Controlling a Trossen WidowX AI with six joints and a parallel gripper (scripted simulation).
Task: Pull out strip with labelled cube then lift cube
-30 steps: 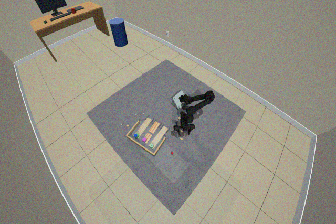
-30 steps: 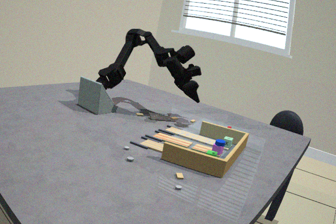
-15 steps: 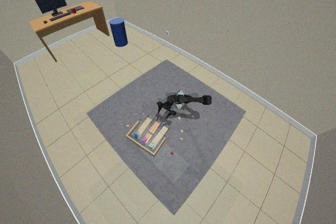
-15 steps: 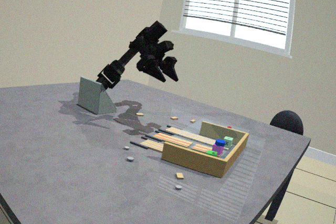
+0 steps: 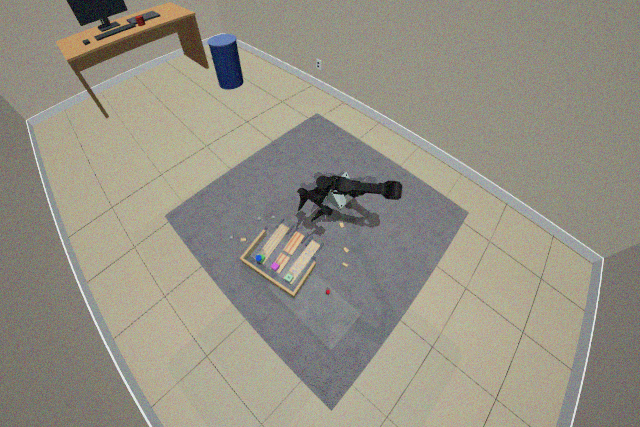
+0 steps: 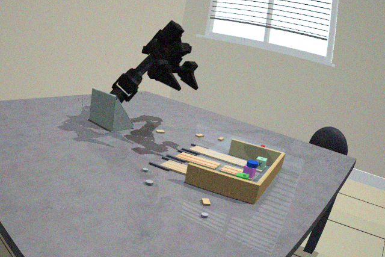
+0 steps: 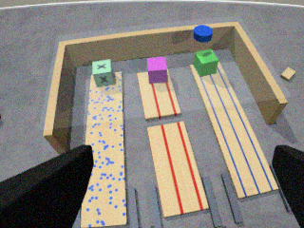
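Wrist view, nearest first: the claw (image 5: 306,214) (image 6: 187,88) (image 7: 182,155) is released, fingers spread around nothing. Ahead of and below it, a blue-speckled strip (image 5: 305,259) (image 6: 214,153) (image 7: 105,152) and a blue-lined strip (image 5: 275,241) (image 6: 174,166) (image 7: 234,128) run unbroken to an X-marked mint cube (image 5: 288,277) (image 6: 261,162) (image 7: 103,73) and a dark-marked green cube (image 5: 262,259) (image 6: 242,175) (image 7: 206,63) at their far ends, inside the tray wall (image 5: 268,277) (image 6: 222,182) (image 7: 142,49), toward the worktop's (image 5: 315,153) (image 6: 93,185) (image 7: 24,57) far edge.

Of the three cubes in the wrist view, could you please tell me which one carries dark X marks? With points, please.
The pale mint-green cube (image 5: 288,277) (image 6: 261,162) (image 7: 103,73), on the blue-speckled strip (image 5: 305,258) (image 6: 217,154) (image 7: 105,152); the others show none.
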